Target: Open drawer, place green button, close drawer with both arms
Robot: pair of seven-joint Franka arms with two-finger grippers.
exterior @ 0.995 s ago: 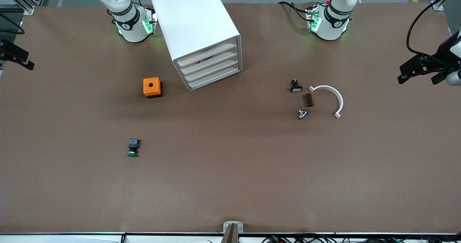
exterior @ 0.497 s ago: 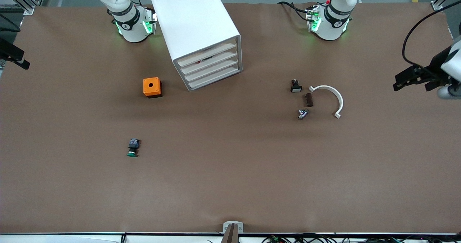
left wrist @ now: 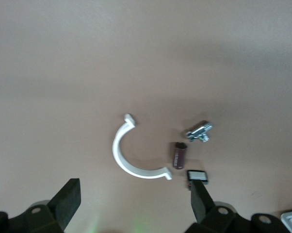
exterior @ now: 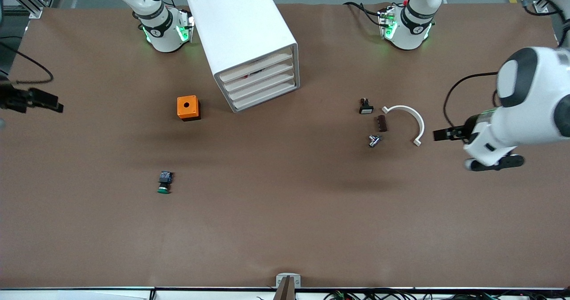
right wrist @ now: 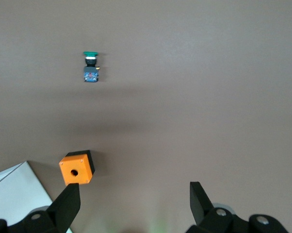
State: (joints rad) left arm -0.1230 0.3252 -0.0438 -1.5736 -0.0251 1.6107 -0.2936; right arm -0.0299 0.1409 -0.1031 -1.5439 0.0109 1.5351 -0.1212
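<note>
My right gripper (right wrist: pixel 131 204) hangs wide open and empty over the right arm's end of the table. The button (exterior: pixel 164 182) lies on its side there, green cap toward the front camera, nearer that camera than the shut drawer (exterior: pixel 263 90). My left gripper (left wrist: pixel 134 204), open and empty, hangs over the white arc (left wrist: pixel 131 158), probably too far away.

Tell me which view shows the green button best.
The right wrist view: the button shows its green cap and black-and-blue body apart on bare table. The front view shows it smaller, nearer the camera than the orange box. The left wrist view misses it.
</note>
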